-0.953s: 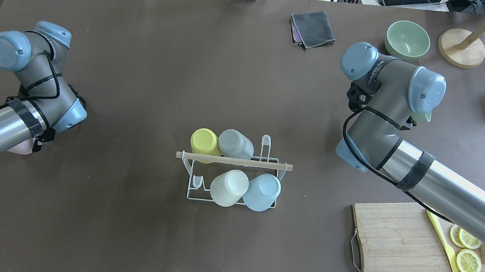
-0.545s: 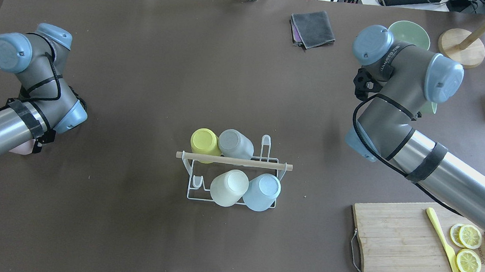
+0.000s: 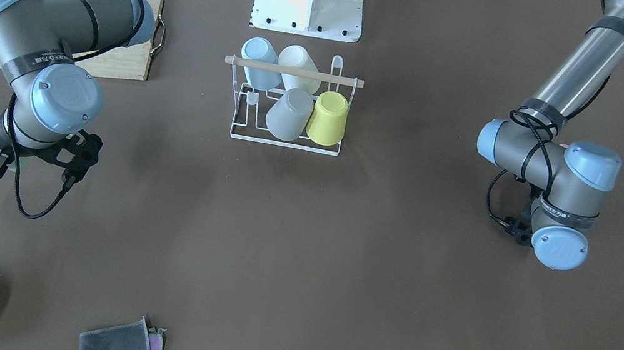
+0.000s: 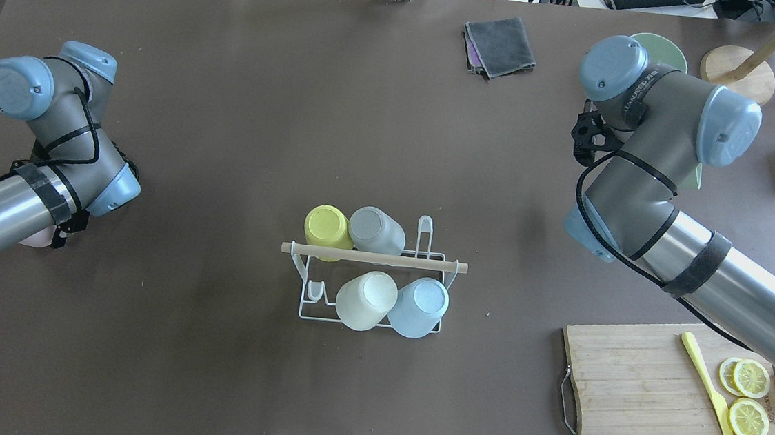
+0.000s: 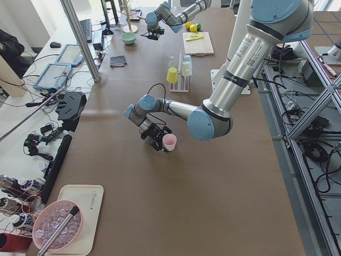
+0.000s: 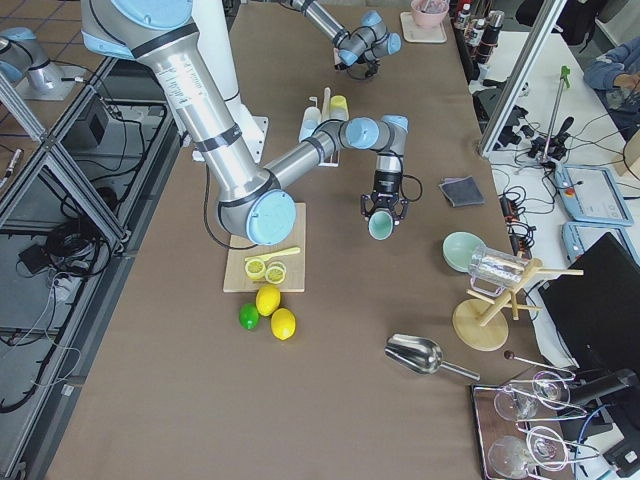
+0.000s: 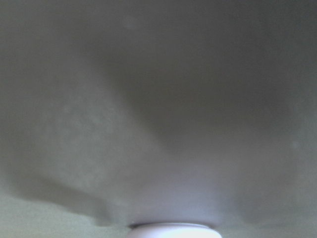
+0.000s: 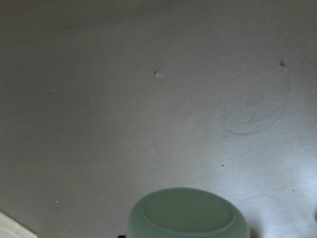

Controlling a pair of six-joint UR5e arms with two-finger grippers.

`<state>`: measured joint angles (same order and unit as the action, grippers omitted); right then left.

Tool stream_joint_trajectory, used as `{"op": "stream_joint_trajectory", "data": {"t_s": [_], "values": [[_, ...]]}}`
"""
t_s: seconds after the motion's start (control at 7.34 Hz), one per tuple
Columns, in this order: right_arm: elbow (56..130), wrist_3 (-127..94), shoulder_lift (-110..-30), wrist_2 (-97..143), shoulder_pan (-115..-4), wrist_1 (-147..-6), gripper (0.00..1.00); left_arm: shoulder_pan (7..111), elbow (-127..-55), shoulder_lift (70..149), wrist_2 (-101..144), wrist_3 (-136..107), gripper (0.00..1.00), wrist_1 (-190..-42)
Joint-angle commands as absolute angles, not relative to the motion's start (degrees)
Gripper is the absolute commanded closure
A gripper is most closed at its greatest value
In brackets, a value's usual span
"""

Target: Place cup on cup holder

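- the green cup (image 6: 381, 228) sits in the right pincer (image 6: 383, 212), which is clamped across its wall; the cup lies tilted on its side, off the worktop (image 4: 228, 129), well apart from the cup holder (image 4: 374, 258) on the robot's right
- the pink cup (image 5: 170, 141) is at the left pincer (image 5: 162, 141), well apart from the cup holder on the robot's left; whether those jaws grip it I cannot tell
- the cup holder carries four upturned cups; one free prong (image 4: 424, 229) stands at its far right corner, another (image 4: 315, 289) at its near left
- the cups look light, stiff and smooth-walled, likely plastic; a firm hold across the mid-wall should do, leaving the mouth free to go down over a prong; a loose grip might let one swivel
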<state>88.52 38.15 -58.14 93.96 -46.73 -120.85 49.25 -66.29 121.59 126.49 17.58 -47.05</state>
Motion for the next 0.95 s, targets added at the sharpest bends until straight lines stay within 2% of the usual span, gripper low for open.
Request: {"op": "stream_joint_trajectory", "data": {"t_s": [0.0,0.14,0.41,0.54,0.68,0.82], "values": [[90.26,45.39,-57.49,94.49,-46.32,-125.91,1.0,49.31,-66.53,121.55,126.39,17.58,0.45,-46.85],[91.83,45.53,-56.61,94.22,-45.97,-125.86,1.0,49.31,-66.53,121.55,126.47,17.58,0.68,-46.76],[93.68,45.53,-56.78,94.31,-46.66,-125.51,1.0,49.65,-66.8,121.55,126.39,17.58,0.93,-46.58],[96.91,45.18,-60.34,94.31,-47.02,-122.38,1.0,49.83,-67.14,121.55,126.3,17.58,1.0,-46.23],[96.51,45.26,-63.34,94.65,-46.85,-113.82,1.0,50.27,-68.8,121.64,125.6,18.27,1.0,-44.06],[96.33,45.35,-63.89,95.09,-46.06,-111.9,1.0,51.84,-70.56,121.64,124.12,20.11,1.0,-43.51]]}}
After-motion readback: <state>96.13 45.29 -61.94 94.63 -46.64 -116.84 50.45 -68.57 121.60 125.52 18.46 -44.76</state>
